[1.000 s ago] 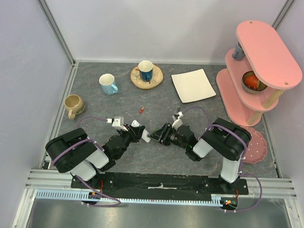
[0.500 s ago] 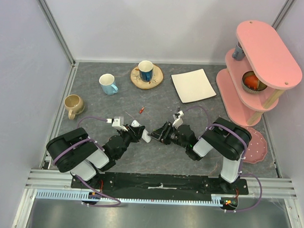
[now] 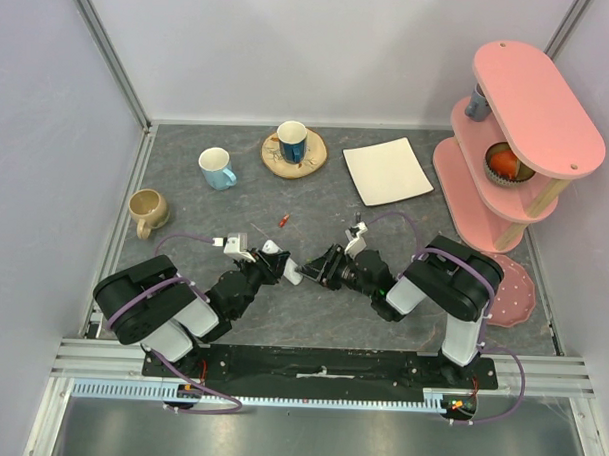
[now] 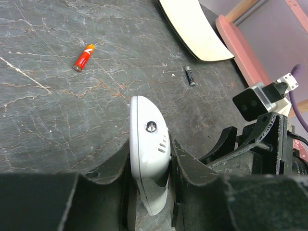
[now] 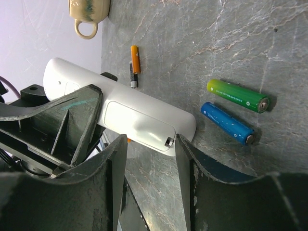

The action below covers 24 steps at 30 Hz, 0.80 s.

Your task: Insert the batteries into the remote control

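Note:
My left gripper is shut on the white remote control, which it holds on edge just above the table. In the right wrist view the remote shows its back with the battery cover closed. My right gripper is open, its fingertips at the back of the remote's free end, one of them at the battery cover's latch. A green battery and a blue battery lie on the table just beyond that end. A red-orange battery and a small dark battery lie farther out.
A white square plate lies at the back right beside a pink tiered shelf. A pink dotted plate is at the right. A beige mug, a light blue mug and a mug on a wooden coaster stand behind.
My right gripper has not moved. The left gripper and the batteries have not moved.

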Available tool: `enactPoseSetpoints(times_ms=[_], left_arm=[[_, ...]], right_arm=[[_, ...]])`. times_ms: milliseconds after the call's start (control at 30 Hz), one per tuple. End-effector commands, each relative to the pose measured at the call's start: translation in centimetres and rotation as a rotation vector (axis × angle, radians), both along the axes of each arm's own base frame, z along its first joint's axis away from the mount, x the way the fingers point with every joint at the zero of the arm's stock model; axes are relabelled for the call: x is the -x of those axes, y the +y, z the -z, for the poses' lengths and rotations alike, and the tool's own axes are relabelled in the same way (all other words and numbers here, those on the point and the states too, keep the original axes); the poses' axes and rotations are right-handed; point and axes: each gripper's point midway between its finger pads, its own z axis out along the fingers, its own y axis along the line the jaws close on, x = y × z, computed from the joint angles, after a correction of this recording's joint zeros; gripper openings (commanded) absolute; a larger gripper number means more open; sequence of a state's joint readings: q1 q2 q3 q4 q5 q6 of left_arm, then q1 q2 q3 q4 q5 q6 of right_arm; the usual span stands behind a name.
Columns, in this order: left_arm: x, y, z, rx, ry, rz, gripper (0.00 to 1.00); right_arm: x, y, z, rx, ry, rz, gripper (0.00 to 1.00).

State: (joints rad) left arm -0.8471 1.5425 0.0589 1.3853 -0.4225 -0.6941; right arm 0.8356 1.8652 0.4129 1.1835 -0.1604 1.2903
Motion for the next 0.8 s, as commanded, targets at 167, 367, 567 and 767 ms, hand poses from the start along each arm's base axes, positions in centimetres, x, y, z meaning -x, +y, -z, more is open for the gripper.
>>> enactPoseSetpoints(times_ms=[167,367,567,767], left_arm=[[0.6,0.7,-3.9,0.145,-0.118,-0.015,0.02],[0.8,0.3,-3.8,0.156,-0.109,0.005,0.02],[1.0,0.1,-3.8,0.16,-0.108,0.018,0.02],[1.2,-0.2,-3.7,0.162,-0.102,0.034,0.02]], right_arm=[[0.5,0.7,-0.7,-0.01,-0.019,-0.02,0.52],[0.1,1.1,-1.1,-0.019,-0.026,-0.02,0.52],[-0.4,1.6,-1.7,-0.033,-0.038,-0.015,0.52],[-0.8,1.8,-2.4,-0.036,-0.056,-0.011,0.52]])
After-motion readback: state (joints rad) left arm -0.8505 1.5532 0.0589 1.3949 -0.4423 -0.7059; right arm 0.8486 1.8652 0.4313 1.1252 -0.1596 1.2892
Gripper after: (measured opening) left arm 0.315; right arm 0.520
